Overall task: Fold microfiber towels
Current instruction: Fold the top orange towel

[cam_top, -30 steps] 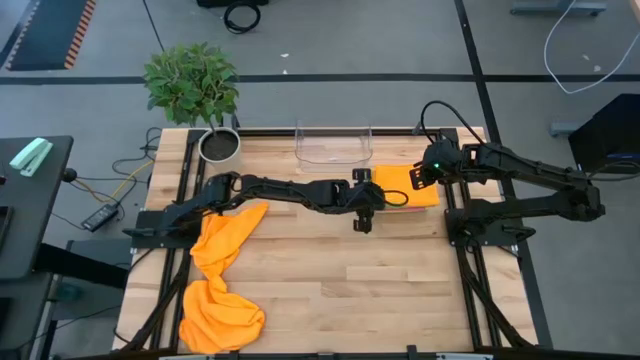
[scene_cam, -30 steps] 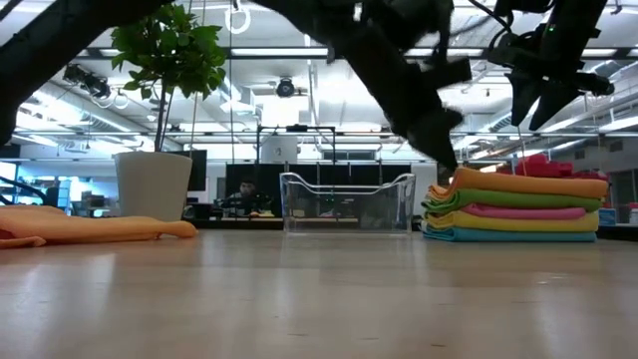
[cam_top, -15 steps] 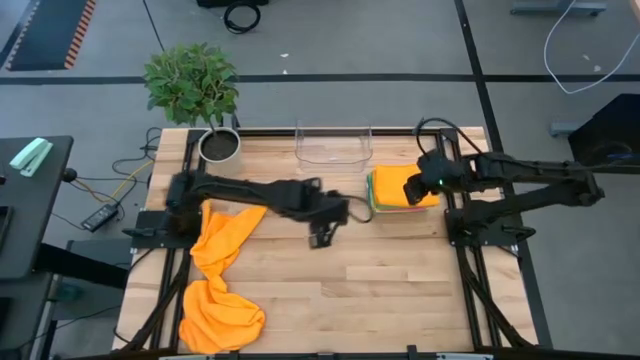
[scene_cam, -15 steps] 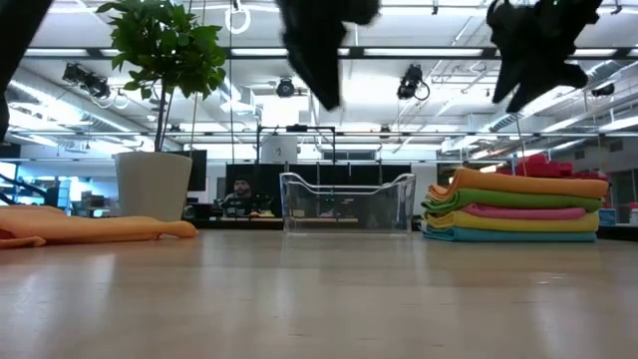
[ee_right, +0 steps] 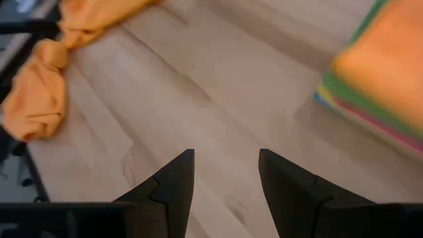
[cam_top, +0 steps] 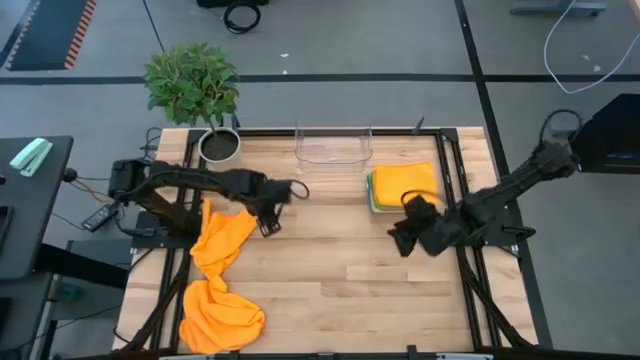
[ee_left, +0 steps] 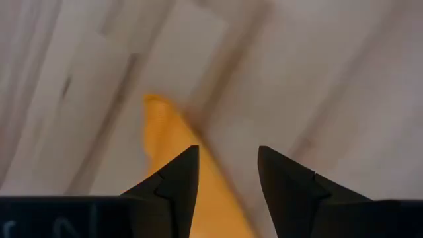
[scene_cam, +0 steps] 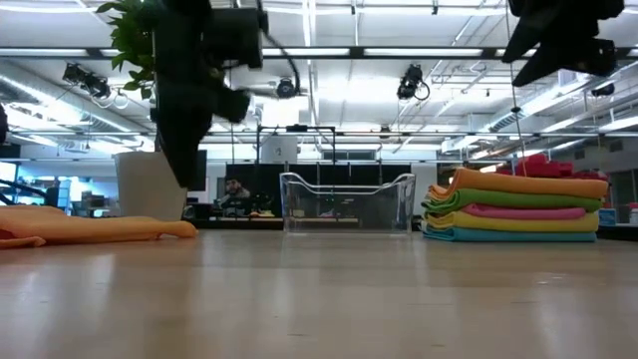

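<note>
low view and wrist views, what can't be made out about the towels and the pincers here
- Loose orange towel: low view shows only a flat strip, edge-on; left wrist view is blurred and its own fingers cover part.
- Folded stack: high view shows mostly the top orange towel; right wrist view's edge cuts it off.
- Left pincer: a dark blur in the low view, tips included.
- Right pincer: mostly above the low view's top edge.

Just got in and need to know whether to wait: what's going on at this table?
A towel-folding run is partway through. Folded microfiber towels sit in a stack near the clear bin, orange on top. The left gripper hangs open over an unfolded orange towel on the table's left side. The right gripper, open and empty, is off the stack. Neither gripper holds anything.
</note>
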Controlling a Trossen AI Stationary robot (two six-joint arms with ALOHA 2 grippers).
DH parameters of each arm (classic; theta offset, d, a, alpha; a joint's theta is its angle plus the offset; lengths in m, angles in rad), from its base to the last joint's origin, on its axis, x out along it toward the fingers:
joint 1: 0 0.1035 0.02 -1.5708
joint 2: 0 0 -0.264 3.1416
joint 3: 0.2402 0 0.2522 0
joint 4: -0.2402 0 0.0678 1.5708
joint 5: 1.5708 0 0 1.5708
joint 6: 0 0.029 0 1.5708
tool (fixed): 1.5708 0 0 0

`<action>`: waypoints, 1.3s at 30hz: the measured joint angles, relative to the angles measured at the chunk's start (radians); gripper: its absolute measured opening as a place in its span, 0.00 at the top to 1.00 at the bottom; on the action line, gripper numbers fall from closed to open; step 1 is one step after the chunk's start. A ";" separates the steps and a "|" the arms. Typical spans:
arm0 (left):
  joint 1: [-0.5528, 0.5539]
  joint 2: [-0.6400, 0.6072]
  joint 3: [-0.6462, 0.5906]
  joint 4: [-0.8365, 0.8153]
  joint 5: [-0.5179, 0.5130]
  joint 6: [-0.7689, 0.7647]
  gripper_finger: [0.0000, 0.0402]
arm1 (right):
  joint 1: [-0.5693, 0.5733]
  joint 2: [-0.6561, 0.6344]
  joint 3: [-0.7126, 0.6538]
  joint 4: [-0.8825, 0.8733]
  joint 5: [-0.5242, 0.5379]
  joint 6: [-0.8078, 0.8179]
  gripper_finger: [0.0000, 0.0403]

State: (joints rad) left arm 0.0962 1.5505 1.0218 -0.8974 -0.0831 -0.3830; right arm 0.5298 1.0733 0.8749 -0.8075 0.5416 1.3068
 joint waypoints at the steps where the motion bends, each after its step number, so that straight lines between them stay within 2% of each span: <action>1: 0.037 0.002 -0.022 0.011 0.007 0.046 0.60 | 0.009 0.029 0.000 0.005 0.001 0.033 0.56; 7: 0.214 0.018 -0.098 0.066 0.066 0.280 0.60 | 0.018 0.191 -0.001 0.103 -0.051 0.197 0.56; 12: 0.292 0.021 -0.145 0.113 0.263 0.347 0.60 | 0.018 0.264 -0.001 0.213 -0.068 0.290 0.56; 15: 0.294 0.027 -0.176 0.145 0.297 0.348 0.60 | 0.018 0.278 -0.001 0.276 -0.068 0.318 0.56; 20: 0.259 0.028 -0.219 0.182 0.298 0.346 0.60 | 0.019 0.268 -0.001 0.295 -0.064 0.368 0.56; 22: 0.234 0.032 -0.225 0.178 0.297 0.350 0.63 | 0.019 0.267 -0.001 0.306 -0.064 0.373 0.56; 24: 0.199 0.032 -0.227 0.159 0.289 0.345 0.74 | 0.027 0.267 -0.001 0.313 -0.063 0.373 0.56; 26: 0.158 0.032 -0.226 0.162 0.277 0.341 0.90 | 0.036 0.267 -0.001 0.323 -0.063 0.373 0.56; 27: 0.136 0.032 -0.226 0.163 0.277 0.329 0.95 | 0.039 0.267 -0.001 0.320 -0.064 0.373 0.56; 30: 0.070 0.032 -0.211 0.162 0.271 0.268 0.96 | 0.045 0.267 -0.001 0.321 -0.064 0.365 0.56; 34: -0.026 0.027 -0.107 0.159 0.271 0.217 0.98 | 0.059 0.265 -0.001 0.320 -0.066 0.304 0.56; 39: -0.119 0.026 0.138 0.180 0.260 0.155 0.99 | 0.073 0.265 -0.001 0.315 -0.086 0.192 0.56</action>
State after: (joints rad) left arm -0.0226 1.5761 1.1595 -0.7172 0.1766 -0.2276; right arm 0.6027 1.3384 0.8738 -0.4923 0.4551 1.4986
